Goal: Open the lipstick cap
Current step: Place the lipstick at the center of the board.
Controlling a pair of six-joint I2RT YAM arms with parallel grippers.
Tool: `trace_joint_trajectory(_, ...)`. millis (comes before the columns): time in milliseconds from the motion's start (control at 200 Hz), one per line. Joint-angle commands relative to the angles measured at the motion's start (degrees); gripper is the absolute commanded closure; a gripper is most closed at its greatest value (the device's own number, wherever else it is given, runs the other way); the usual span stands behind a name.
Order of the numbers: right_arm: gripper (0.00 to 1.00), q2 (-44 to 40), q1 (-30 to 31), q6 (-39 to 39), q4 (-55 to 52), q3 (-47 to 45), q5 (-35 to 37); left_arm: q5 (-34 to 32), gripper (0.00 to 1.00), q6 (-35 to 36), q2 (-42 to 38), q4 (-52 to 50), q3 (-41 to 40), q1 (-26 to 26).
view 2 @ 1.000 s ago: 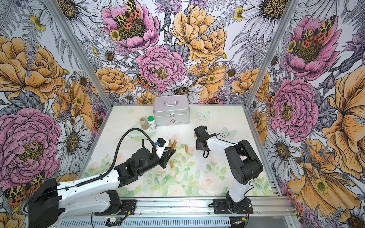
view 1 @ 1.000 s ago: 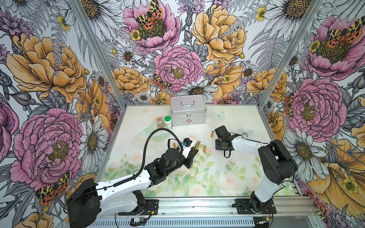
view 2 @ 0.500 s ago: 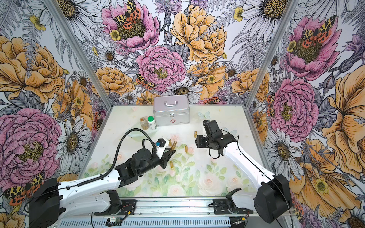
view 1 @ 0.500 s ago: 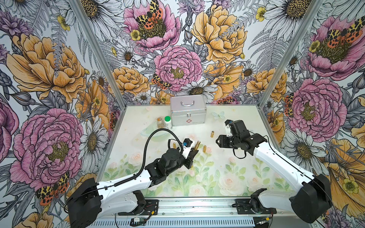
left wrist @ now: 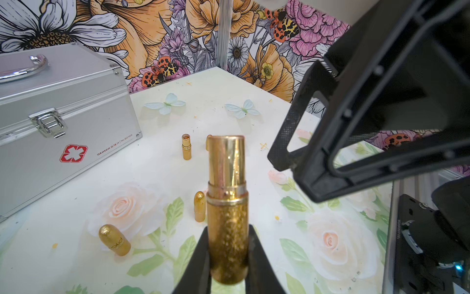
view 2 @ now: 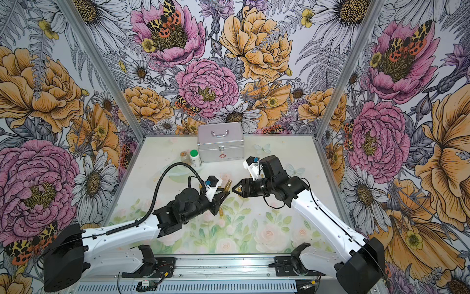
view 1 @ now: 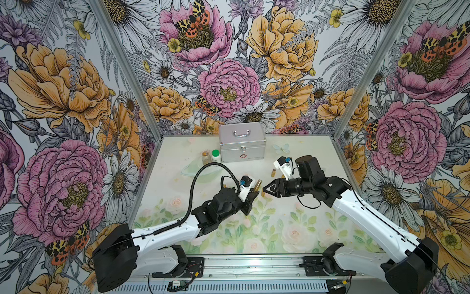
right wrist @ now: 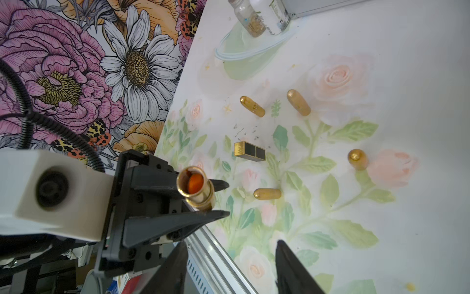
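Your left jaws were clamped tight on the glittery base of the lipstick (left wrist: 227, 203), held above the surface (left wrist: 157, 173) with its tube end uncapped. Your right jaws stood partly apart, holding nothing, just beside that end.

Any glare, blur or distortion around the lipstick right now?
Left wrist view: gold glitter lipstick tube sharp, glare streak on its polished upper sleeve. Right wrist view: its open end slightly soft, white camera housing blurred, floral table washed out. In both top views: even light, tube too small for detail.
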Motion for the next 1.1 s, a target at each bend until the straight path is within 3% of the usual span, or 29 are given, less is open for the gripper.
trace_joint_trajectory(0, 0.43, 1.4, 1.0, 3.1, 5.9, 1.6, -2.7, 1.6, 1.0, 0.4, 0.4, 1.4, 1.9, 0.1)
trace_joint_trajectory(330, 0.48, 4.6, 2.7, 5.2, 10.2, 1.4, -2.1, 1.7, 1.0, 1.0, 0.2, 1.3, 2.1, -0.1)
trace_joint_trajectory(1096, 0.76, 6.7, 4.3, 4.6, 12.2, -0.4, -0.5, 1.4, 1.0, 1.5, 0.0, 1.3, 2.4, -0.1)
